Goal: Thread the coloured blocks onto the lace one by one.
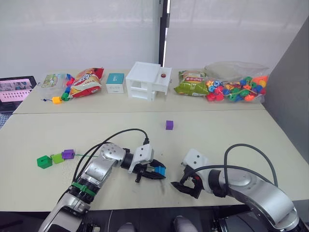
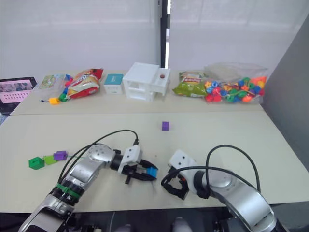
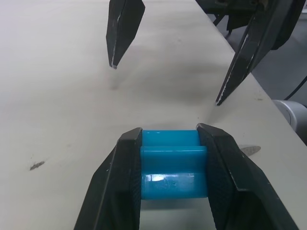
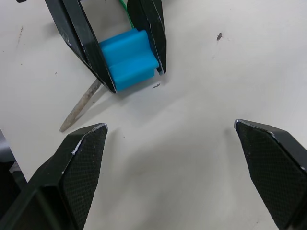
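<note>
Left gripper (image 1: pixel 155 173): clamping the blue block (image 4: pixel 128 58) just above the worktop (image 1: pixel 217 135), presenting it to the right arm.
Lace (image 1: pixel 85 155): running from three strung blocks (image 1: pixel 57 158) toward the left arm; its pale tip (image 4: pixel 80 107) is poking out beneath the blue block, apparently through it.
Right gripper (image 4: pixel 170 143): hovering spread apart near the tip, likely readying to pull.
Purple block (image 1: pixel 169 124): waiting loose, well apart.
</note>
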Controlling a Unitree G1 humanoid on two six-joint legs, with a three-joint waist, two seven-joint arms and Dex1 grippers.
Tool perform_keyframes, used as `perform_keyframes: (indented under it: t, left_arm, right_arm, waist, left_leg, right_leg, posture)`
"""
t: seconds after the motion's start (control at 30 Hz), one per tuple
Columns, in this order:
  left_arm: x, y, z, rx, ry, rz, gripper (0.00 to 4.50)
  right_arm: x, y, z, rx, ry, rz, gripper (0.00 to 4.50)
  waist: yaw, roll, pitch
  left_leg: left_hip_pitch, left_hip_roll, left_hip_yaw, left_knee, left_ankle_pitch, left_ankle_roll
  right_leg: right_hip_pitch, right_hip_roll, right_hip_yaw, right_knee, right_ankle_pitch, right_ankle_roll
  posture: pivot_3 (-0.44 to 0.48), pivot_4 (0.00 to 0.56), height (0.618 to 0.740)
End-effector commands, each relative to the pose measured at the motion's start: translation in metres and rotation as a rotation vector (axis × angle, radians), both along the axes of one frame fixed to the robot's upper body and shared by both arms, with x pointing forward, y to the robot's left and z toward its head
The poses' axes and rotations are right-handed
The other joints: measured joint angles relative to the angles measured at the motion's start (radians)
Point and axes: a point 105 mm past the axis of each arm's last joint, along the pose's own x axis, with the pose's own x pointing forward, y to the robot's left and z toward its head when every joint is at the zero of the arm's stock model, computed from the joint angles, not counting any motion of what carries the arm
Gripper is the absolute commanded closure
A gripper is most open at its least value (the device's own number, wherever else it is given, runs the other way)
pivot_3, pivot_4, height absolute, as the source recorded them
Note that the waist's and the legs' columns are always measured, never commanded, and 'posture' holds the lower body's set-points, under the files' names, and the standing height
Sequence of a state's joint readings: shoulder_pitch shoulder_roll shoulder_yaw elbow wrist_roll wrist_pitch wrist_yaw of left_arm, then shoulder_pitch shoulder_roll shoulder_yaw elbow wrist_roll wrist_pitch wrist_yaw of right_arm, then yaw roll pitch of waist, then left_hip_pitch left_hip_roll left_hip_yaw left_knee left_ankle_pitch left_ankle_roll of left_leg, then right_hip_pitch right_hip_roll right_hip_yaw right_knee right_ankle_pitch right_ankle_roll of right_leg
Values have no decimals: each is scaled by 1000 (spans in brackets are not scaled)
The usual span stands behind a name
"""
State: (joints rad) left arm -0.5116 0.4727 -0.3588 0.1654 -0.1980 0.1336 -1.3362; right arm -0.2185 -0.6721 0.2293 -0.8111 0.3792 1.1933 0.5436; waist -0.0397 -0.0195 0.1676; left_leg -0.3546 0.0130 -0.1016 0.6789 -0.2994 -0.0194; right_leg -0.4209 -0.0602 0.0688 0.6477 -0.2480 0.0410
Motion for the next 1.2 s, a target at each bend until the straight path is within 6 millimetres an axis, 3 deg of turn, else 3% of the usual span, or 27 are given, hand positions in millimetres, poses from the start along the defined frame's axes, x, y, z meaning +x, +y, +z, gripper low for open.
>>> perform_keyframes:
  t: [0.03, 0.3, 0.63, 0.8, 0.87, 1.07, 1.1, 1.2]
  left_arm:
    - [5, 2, 11, 4, -65, 25, 3294]
    - [24, 18, 23, -39, -76, 348, 3294]
    - [1, 10, 17, -88, 138, 665, 3294]
    - [-12, 13, 5, -67, 221, 735, 3294]
    - [-14, 14, 11, -86, 216, 709, 2268]
    - [-12, 21, 35, -101, 135, 597, 308]
    - [-12, 25, 42, -88, 119, 560, 42]
    - [-17, 34, 54, -69, 89, 442, 42]
  right_arm:
    - [3, 3, 9, 25, -45, 13, 0]
    - [12, -1, 11, 17, -73, -9, 0]
    - [17, -1, 9, 8, -71, 6, 0]
    - [19, -5, 8, -7, -66, 15, 0]
    - [20, -5, 8, -7, -66, 18, 0]
    - [21, -5, 7, -9, -61, 25, 0]
    - [21, -6, 7, -8, -60, 26, 0]
    - [21, -6, 6, -9, -57, 26, 0]
  waist:
    - [0, 0, 0]
    - [-2, 0, 0]
    - [9, 0, 0]
    - [7, 0, 0]
    - [7, 0, 0]
    - [11, 0, 0]
    - [12, 0, 0]
    - [13, 0, 0]
  left_leg:
    - [0, 0, 0, 0, 0, 0]
    - [0, 0, 0, 0, 0, 0]
    - [0, 0, 0, 0, 0, 0]
    - [1, 0, 0, 0, 0, 0]
    - [1, 0, 0, 0, 0, 0]
    - [0, 0, 0, 0, 0, 0]
    - [0, 0, 0, 0, 0, 0]
    - [0, 0, 0, 0, 0, -1]
  right_leg:
    - [0, 0, 0, 0, 0, 0]
    - [0, 0, 0, 0, 0, 0]
    - [0, 0, 0, 0, 0, 0]
    - [0, 0, 0, 0, 0, 0]
    - [0, 0, 0, 0, 0, 0]
    - [0, 0, 0, 0, 0, 0]
    - [0, 0, 0, 0, 0, 0]
    - [0, 0, 0, -1, 0, 0]
  posture:
    - [0, 150, 740]
    - [0, 150, 740]
    - [0, 150, 740]
    - [0, 150, 740]
    - [0, 150, 740]
    - [0, 150, 740]
    - [0, 150, 740]
    - [0, 150, 740]
